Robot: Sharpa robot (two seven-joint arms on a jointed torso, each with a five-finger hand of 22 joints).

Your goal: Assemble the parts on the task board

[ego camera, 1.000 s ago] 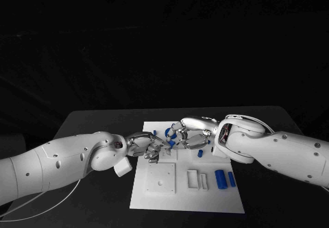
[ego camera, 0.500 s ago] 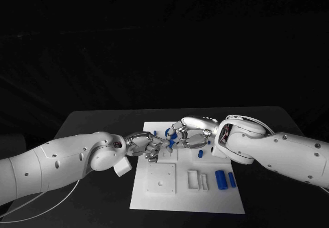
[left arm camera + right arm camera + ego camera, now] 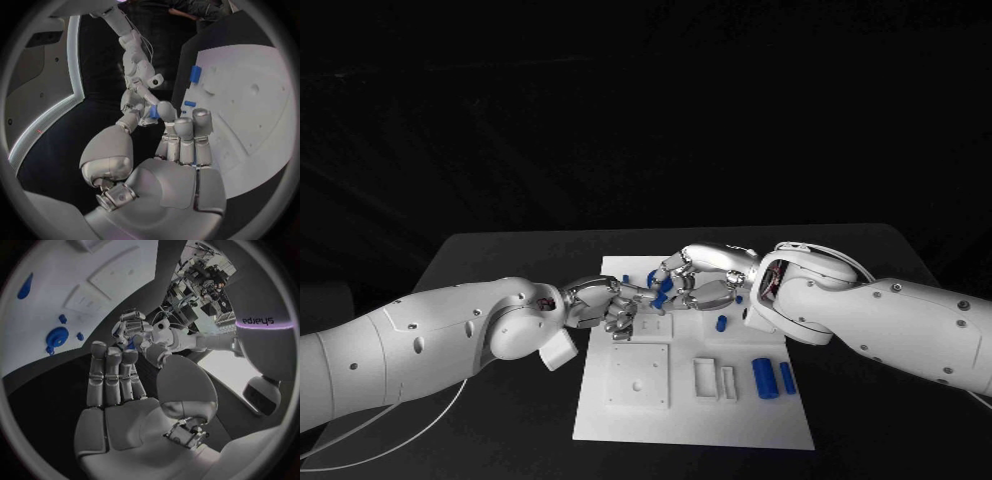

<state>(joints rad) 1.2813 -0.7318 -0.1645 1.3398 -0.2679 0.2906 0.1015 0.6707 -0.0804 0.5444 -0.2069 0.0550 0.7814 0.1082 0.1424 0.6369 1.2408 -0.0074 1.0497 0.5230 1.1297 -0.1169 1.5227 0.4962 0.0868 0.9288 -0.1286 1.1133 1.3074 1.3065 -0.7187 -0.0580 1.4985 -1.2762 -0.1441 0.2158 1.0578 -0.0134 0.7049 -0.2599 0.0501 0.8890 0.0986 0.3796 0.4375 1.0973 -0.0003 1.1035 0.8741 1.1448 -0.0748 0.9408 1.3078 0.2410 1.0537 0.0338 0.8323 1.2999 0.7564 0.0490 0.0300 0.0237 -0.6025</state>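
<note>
The left arm (image 3: 423,345) comes in low over the black table (image 3: 488,250) from the left, and its left hand (image 3: 606,305) hangs over the near-left part of the far half of the task board (image 3: 689,425), fingers curled and reaching toward the other hand; in the left wrist view the left hand (image 3: 178,145) has its fingers held side by side and upright, with a small blue part (image 3: 153,111) seen at the tip of its thumb, but whether this hand pinches that part or merely meets it cannot be told. Just to its right the right hand (image 3: 704,280) meets it fingertip to fingertip above the board, and a blue part (image 3: 661,290) shows between the two hands; the right hand's fingers are curled about that spot, yet which hand carries the piece stays unclear. In the right wrist view the right hand (image 3: 119,385) shows its fingers straight and close together with the thumb set apart, and the left hand (image 3: 134,332) sits beyond its fingertips. Nearer the robot on the board lie a raised white square block (image 3: 638,378), two narrow white slots (image 3: 715,380), then a larger blue cylinder (image 3: 763,377) and a thinner blue peg (image 3: 788,377) side by side, and a small blue peg (image 3: 721,323) farther back, beside the right arm (image 3: 877,320)
</note>
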